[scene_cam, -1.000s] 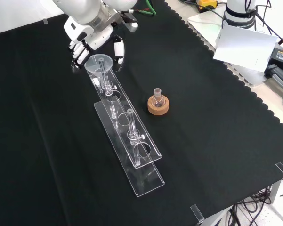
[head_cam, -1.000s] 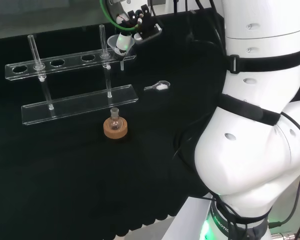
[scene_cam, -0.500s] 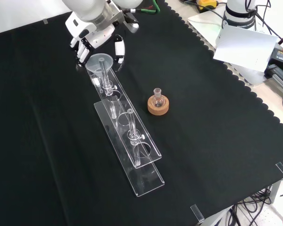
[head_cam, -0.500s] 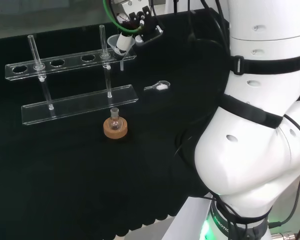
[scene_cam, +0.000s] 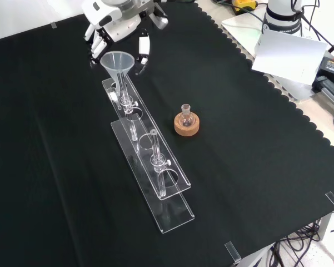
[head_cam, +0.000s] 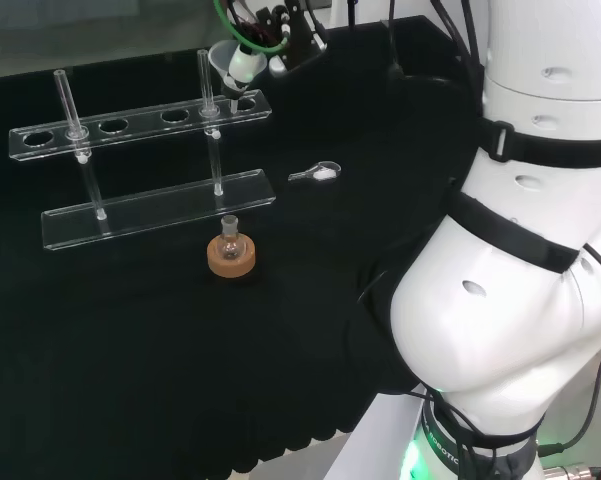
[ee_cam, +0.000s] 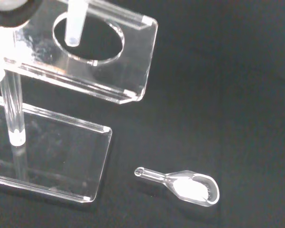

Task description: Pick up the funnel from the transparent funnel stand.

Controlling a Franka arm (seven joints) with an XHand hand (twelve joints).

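Note:
The clear funnel (head_cam: 223,57) (scene_cam: 118,60) is held at its cone by the hand (head_cam: 270,28) (scene_cam: 120,19), with fingers on one side and the thumb on the other. The hand is shut on it at the far end of the transparent stand (head_cam: 140,122) (scene_cam: 155,167), as the front view shows it. In the wrist view the funnel's stem (ee_cam: 76,23) hangs with its tip over the stand's end hole (ee_cam: 92,40), and the cone is hidden. The stand is two clear plates joined by thin posts.
A small round flask on a cork ring (head_cam: 231,256) (scene_cam: 187,124) stands beside the stand. A small glass scoop with white powder (head_cam: 318,173) (ee_cam: 186,185) lies on the cloth past the stand's end. A white box (scene_cam: 292,53) sits off the cloth's far right corner in the front view.
The hand has risen with the funnel. The funnel's stem has come up out of the stand's end hole. The stand, flask and scoop have not moved.

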